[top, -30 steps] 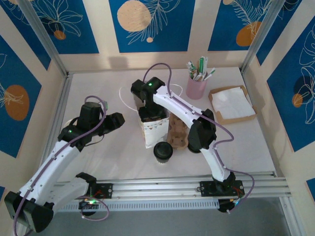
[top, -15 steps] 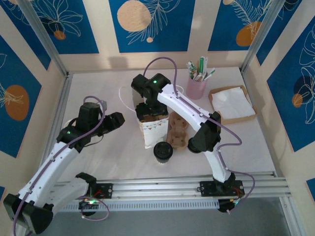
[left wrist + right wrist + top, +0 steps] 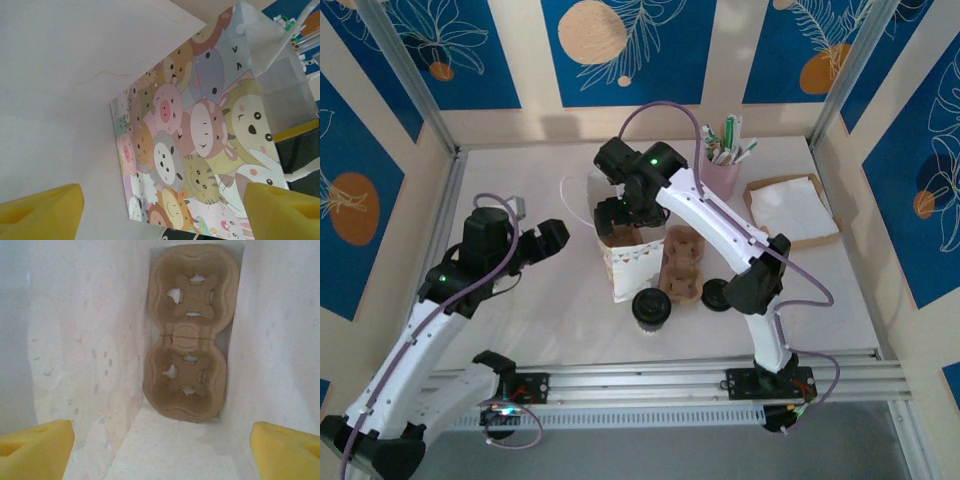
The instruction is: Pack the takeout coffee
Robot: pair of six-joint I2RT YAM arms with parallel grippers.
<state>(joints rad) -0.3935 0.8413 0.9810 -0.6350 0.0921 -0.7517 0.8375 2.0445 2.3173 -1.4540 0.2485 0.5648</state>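
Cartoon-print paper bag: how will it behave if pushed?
The paper bag stands upright and narrow, so it would likely tip if pushed high. Its thin paper sides probably buckle rather than resist. It looks light; may slide.

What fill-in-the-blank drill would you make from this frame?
1. The small paper coffee cup with a round black lid stands on the ___.
2. The right hand hangs over the white cartoon-print paper ___.
3. Both wells of the brown cardboard cup carrier are ___.
4. The left hand is ___.
Missing: table; bag; empty; open.
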